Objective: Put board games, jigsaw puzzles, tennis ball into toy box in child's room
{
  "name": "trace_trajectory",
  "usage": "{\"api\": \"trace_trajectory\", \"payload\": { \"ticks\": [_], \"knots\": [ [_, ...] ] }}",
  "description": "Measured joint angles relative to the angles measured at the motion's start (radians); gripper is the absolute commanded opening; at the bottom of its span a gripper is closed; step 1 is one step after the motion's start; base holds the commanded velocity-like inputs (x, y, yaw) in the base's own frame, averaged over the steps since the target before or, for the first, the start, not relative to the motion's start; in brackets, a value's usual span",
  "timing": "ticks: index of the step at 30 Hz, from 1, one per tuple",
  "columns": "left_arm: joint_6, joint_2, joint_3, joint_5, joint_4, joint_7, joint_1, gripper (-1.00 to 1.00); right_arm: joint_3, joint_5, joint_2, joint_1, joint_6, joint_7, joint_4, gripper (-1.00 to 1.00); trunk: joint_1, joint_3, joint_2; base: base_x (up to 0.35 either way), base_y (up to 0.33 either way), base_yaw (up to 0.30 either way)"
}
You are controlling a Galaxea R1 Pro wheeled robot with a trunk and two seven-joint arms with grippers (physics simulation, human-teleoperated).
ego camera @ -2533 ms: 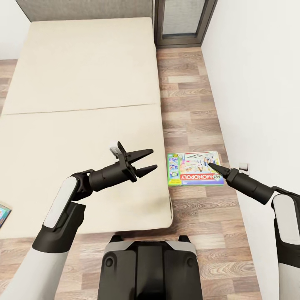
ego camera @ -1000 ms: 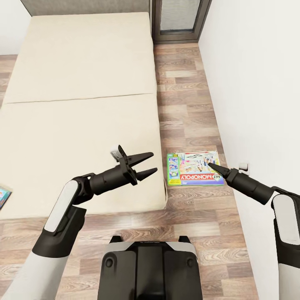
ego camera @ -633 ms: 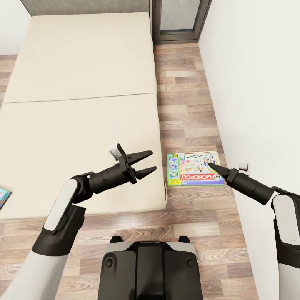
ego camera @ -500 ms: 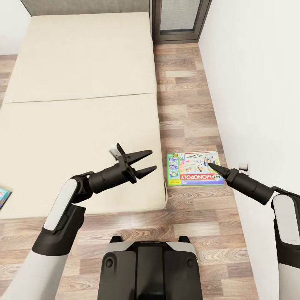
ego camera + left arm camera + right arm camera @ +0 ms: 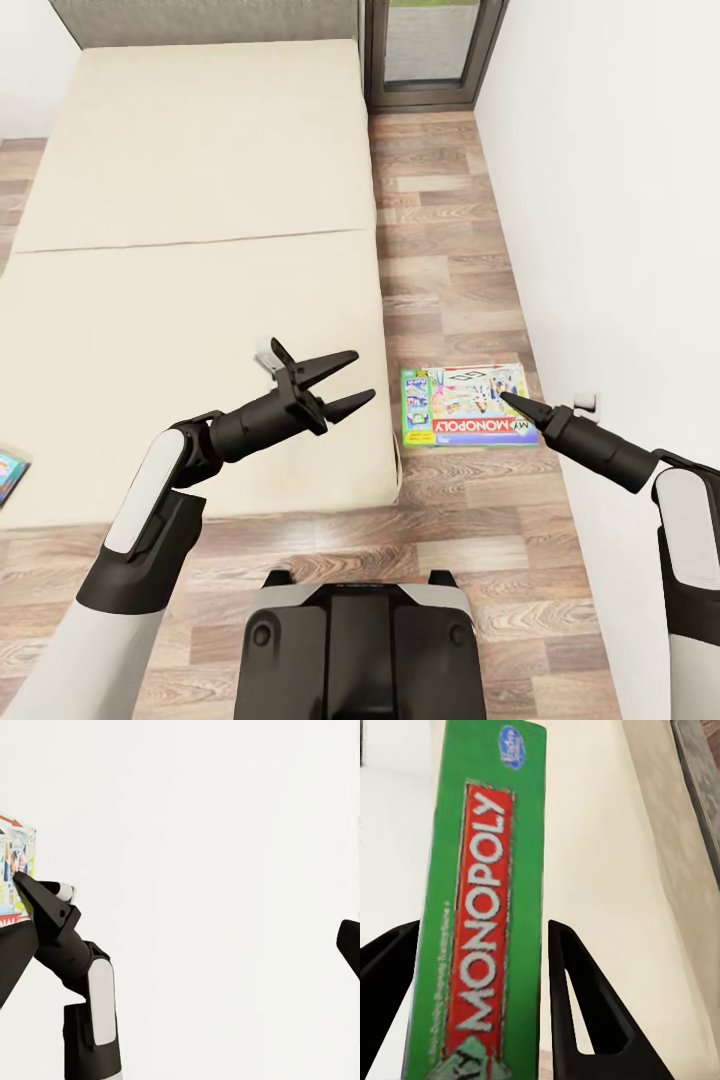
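The green-edged Monopoly board game [image 5: 465, 405] hangs over the wood floor between the bed [image 5: 190, 200] and the right wall, with my right gripper [image 5: 503, 399] shut on its right edge. In the right wrist view its green edge [image 5: 484, 915] sits between the two dark fingers [image 5: 585, 1005]. My left gripper [image 5: 350, 382] is open and holds nothing above the bed's near right corner. In the left wrist view the right gripper [image 5: 30, 889] shows holding the box [image 5: 13, 862]. A small blue board game [image 5: 8, 475] lies at the bed's left edge.
A narrow strip of wood floor [image 5: 440, 250] runs between the bed and the white wall [image 5: 620, 200]. A dark-framed door [image 5: 435, 50] closes the far end. The grey headboard [image 5: 200, 18] is at the back. My base [image 5: 360, 640] stands just off the bed's foot.
The whole view has shifted: the bed's near edge now sits farther from my base. My left gripper has lifted slightly. The Monopoly box stays in the right gripper.
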Motion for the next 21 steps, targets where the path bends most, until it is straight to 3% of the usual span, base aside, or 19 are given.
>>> {"api": "trace_trajectory", "payload": {
  "ticks": [21],
  "knots": [
    [-0.009,0.001,0.001,0.000,0.001,-0.001,0.002,1.00,0.003,-0.003,0.000,0.001,0.002,0.001,0.005,-1.00,0.000,0.033,0.000,0.000,0.000,0.000]
  ]
}}
